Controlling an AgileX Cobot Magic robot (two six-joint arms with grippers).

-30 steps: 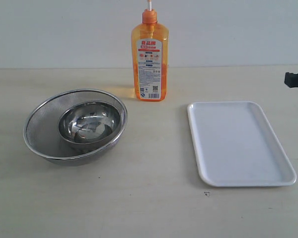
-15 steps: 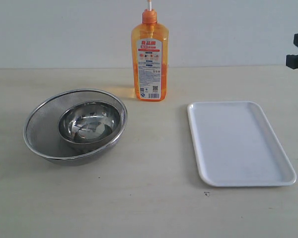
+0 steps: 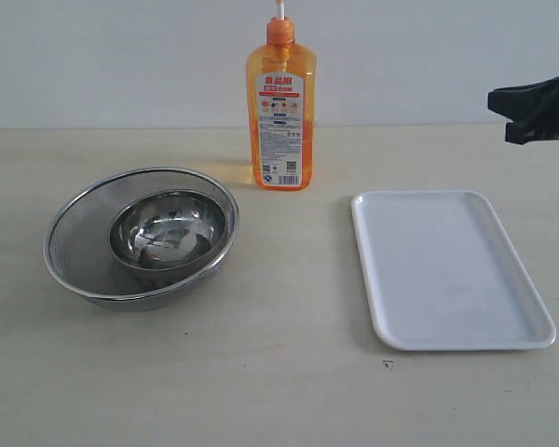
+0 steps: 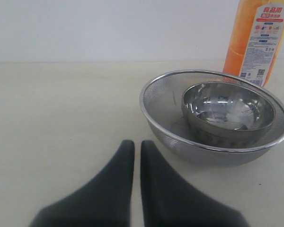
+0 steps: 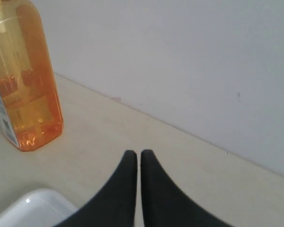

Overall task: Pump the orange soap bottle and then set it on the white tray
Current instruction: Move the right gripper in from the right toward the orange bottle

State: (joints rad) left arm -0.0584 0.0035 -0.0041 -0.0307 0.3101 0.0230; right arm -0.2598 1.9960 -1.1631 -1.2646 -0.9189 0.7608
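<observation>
Near the back wall, the orange soap bottle (image 3: 280,112) stands upright, off the white tray (image 3: 447,270).
Stiff plastic (probably slippery, and tippy when pumped); grasp across its flat sides, mid-body. One bottle, one tray, one steel bowl (image 3: 168,228) in one mesh strainer (image 3: 74,244); left gripper (image 4: 133,144) and right gripper (image 5: 137,155) both closed, empty.

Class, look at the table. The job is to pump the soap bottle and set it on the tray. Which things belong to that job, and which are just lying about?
Part of the job:
- orange soap bottle
- white tray

Just lying about:
- steel bowl
- mesh strainer, which holds the bowl
</observation>
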